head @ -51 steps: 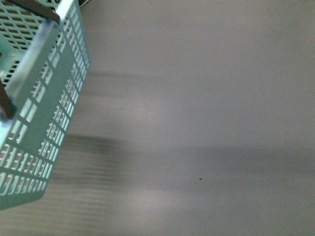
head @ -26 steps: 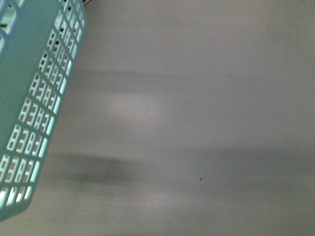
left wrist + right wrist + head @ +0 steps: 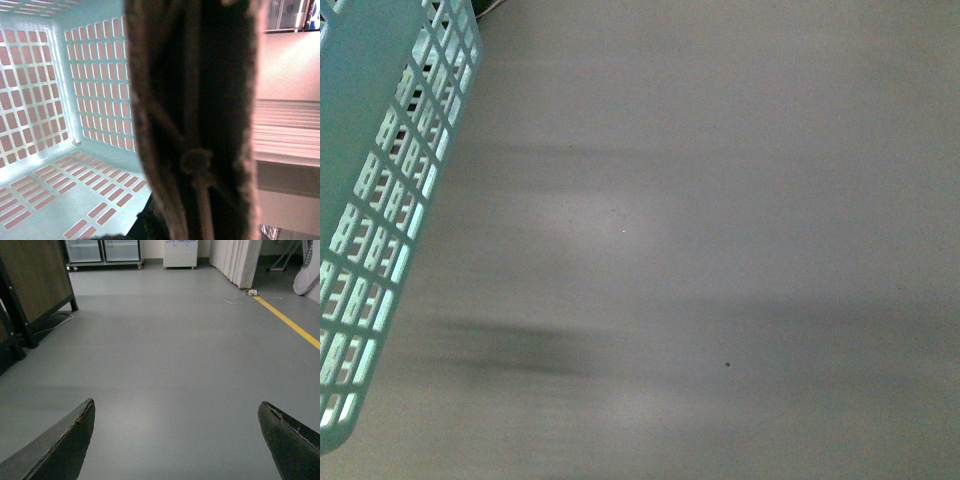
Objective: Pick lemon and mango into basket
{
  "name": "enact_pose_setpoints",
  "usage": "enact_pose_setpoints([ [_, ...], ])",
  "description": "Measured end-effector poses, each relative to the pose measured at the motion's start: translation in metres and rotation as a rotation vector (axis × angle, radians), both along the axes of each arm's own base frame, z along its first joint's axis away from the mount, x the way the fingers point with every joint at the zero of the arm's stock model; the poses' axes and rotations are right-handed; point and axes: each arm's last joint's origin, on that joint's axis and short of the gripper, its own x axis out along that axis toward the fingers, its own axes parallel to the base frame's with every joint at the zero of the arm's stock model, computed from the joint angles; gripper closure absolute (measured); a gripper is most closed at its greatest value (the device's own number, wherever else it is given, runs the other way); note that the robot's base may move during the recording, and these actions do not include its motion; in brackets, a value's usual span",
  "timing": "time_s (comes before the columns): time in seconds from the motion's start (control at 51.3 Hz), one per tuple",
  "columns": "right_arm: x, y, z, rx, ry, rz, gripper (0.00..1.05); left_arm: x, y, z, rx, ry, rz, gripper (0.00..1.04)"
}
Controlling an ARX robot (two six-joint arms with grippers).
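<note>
Right gripper (image 3: 176,404): jaws spread wide, nothing between them and nothing touched. Its fingers (image 3: 65,445) point out across the grey floor (image 3: 165,355). Left gripper: jaw state cannot be determined, because a brown handle (image 3: 200,100) (very close, blurred) blocks most of the left wrist view. Beside the handle, that view shows the inside of the basket (image 3: 75,190). The front view shows only its slotted outer wall (image 3: 380,220), tilted, at the far left.

We've got a plain grey floor (image 3: 165,355) with a yellow line (image 3: 292,325) painted on it, a wooden board (image 3: 35,275) on a black frame, plus glass cabinets (image 3: 102,250) and white panels (image 3: 235,260) behind.
</note>
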Motion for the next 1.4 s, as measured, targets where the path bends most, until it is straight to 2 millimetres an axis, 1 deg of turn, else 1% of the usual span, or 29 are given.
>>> enact_pose_setpoints([
  [1.403, 0.0, 0.0, 0.0, 0.0, 0.0, 0.0, 0.09, 0.0002, -0.0001, -0.0002, 0.002, 0.002, -0.002, 1.01],
])
